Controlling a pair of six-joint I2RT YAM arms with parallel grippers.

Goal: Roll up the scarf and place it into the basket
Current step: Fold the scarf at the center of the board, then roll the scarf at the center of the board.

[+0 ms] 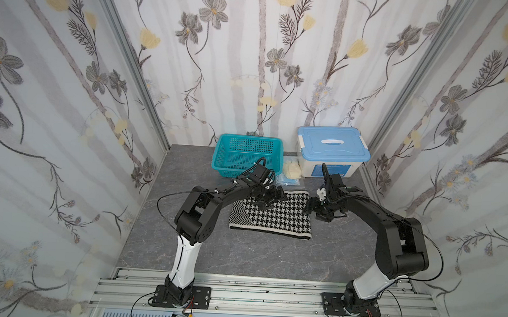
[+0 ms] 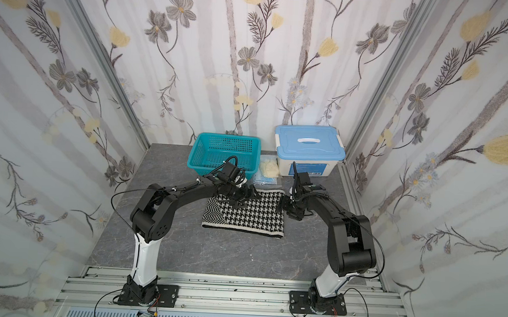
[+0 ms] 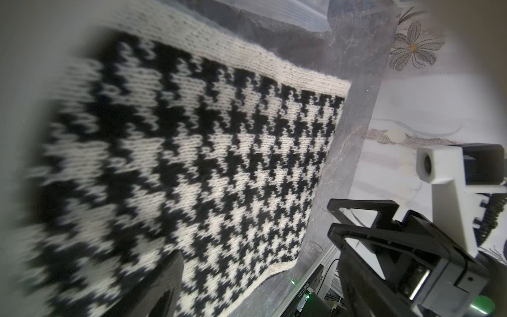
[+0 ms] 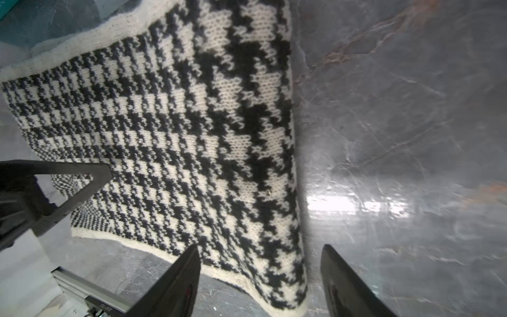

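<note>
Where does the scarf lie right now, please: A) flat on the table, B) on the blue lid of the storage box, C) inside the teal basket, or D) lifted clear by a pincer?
A: the scarf lies flat on the table, with the basket behind it.

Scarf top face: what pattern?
Black-and-white houndstooth over most of the scarf, herringbone zigzag at one end. Shows best in a top view.

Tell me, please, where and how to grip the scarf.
Probably its short right-hand end: the scarf lies flat on the table, but that folded edge is rounded and raised. Come low from the robot's right, where the right gripper sits, jaws open astride it.
</note>
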